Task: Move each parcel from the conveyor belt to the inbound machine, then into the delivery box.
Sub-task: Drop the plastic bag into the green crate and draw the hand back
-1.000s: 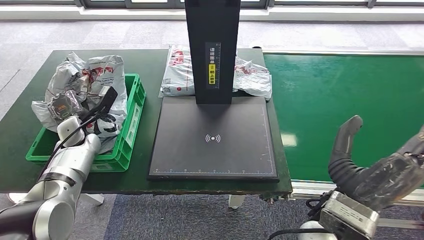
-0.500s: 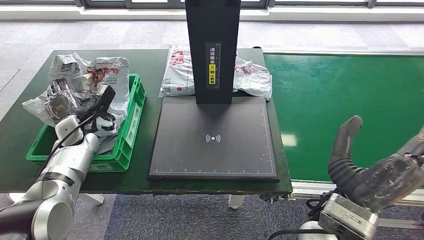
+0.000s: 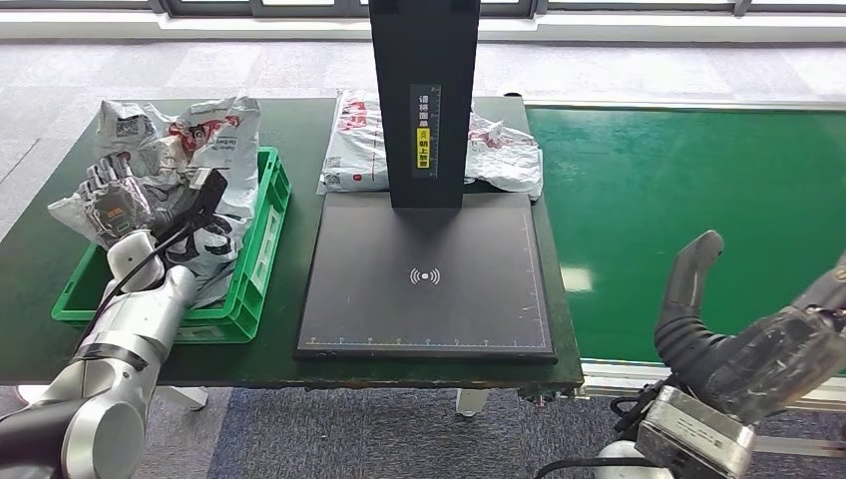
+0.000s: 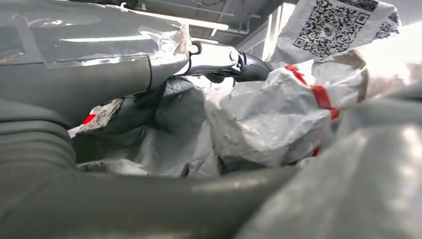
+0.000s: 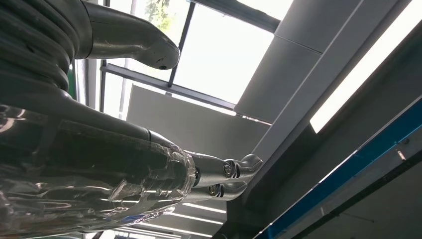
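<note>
Parcel (image 3: 190,150) in crumpled grey plastic is lying in the green delivery box (image 3: 261,239) on the table (image 3: 299,120), the left hand (image 3: 125,205) open against it. Right hand (image 3: 758,349) is hovering spread and empty beside the conveyor belt (image 3: 698,200). Another parcel (image 3: 359,140) is lying behind the inbound machine (image 3: 424,274).

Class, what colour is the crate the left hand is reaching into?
Bright green crate, clearest in the head view.

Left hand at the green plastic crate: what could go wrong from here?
The crumpled grey plastic parcel by the left hand overhangs the green plastic crate's far rim, so it may slide onto the dark green table. It could also snag on the fingers.
</note>
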Available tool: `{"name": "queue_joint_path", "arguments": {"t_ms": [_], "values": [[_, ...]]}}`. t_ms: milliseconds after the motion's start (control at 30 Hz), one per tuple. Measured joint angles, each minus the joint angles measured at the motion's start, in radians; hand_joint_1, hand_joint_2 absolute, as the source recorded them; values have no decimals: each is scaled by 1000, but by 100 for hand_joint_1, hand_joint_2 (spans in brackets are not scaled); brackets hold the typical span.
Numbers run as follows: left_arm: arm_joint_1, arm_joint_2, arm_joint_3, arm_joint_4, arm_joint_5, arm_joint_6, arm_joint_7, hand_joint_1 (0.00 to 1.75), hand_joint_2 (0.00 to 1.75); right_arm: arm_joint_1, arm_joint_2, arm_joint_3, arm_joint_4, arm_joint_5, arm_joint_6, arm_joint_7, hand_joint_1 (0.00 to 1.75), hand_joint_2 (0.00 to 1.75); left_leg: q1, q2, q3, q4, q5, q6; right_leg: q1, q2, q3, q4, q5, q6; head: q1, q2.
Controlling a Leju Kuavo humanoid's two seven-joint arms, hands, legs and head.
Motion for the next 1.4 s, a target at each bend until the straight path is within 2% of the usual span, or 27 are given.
{"name": "queue_joint_path", "arguments": {"t_ms": [267,433,567,733,933,1167,1300,1400], "values": [[0,4,15,-35,1,70,-20,0,0,-2,0,1,0,25,0,38,0,175,0,0,0,0,0,0,0,0,0,0,0,0,0,0],[-6,-8,69,-130,34,80,-117,0,0,-2,0,4,-6,56,0,78,0,175,0,0,0,0,0,0,0,0,0,0,0,0,0,0],[-42,-10,109,-195,21,80,-157,0,175,-1,0,6,-21,63,0,87,0,175,0,0,0,0,0,0,0,0,0,0,0,0,0,0],[-78,-4,137,-245,2,80,-163,0,175,0,0,6,-27,41,0,62,0,175,0,0,0,0,0,0,0,0,0,0,0,0,0,0],[-84,17,153,-271,1,80,-152,0,175,1,0,0,-27,10,0,29,0,175,0,0,0,0,0,0,0,0,0,0,0,0,0,0],[-83,25,151,-279,1,80,-121,0,175,1,0,-2,-27,14,0,36,0,175,0,-1,0,0,0,0,0,0,1,0,0,0,0,0],[-81,27,125,-275,1,80,-74,0,175,0,0,-2,-28,27,0,56,0,175,0,-1,0,0,0,0,0,-1,1,0,0,0,0,0],[-79,23,107,-272,3,80,-78,0,175,0,0,-2,-28,35,0,68,0,175,0,-1,0,0,0,0,0,-1,1,0,0,0,0,0]]}}
